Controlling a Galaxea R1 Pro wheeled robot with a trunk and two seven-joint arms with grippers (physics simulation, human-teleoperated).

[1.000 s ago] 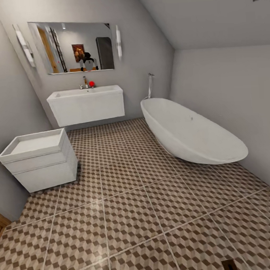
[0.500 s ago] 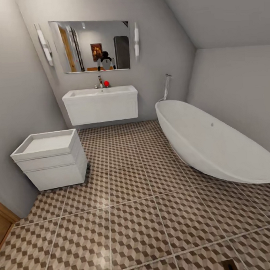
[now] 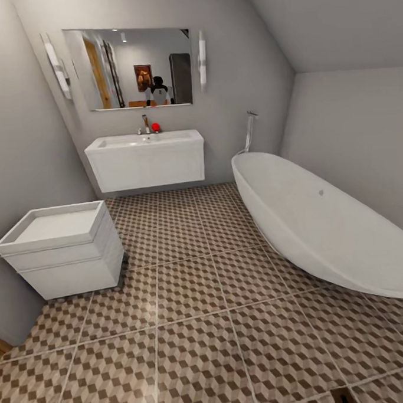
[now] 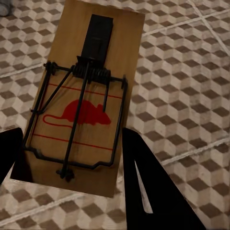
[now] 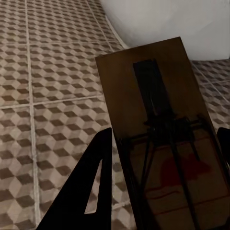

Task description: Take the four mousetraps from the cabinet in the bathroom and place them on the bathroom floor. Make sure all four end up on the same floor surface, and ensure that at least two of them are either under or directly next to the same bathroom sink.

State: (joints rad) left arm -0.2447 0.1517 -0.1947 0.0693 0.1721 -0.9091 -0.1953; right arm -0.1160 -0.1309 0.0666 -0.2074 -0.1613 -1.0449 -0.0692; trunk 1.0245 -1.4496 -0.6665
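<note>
Left wrist view: the left claw is clamped on a mousetrap above the bathroom floor. The right claw likewise grips a second mousetrap over the tiles. Farther off stand a low white unit, a bathtub and a wall sink.

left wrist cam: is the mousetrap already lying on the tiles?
No: the tan wooden mousetrap with the red mouse mark sits between the left gripper jaws, above the cube-patterned tile floor.
</note>
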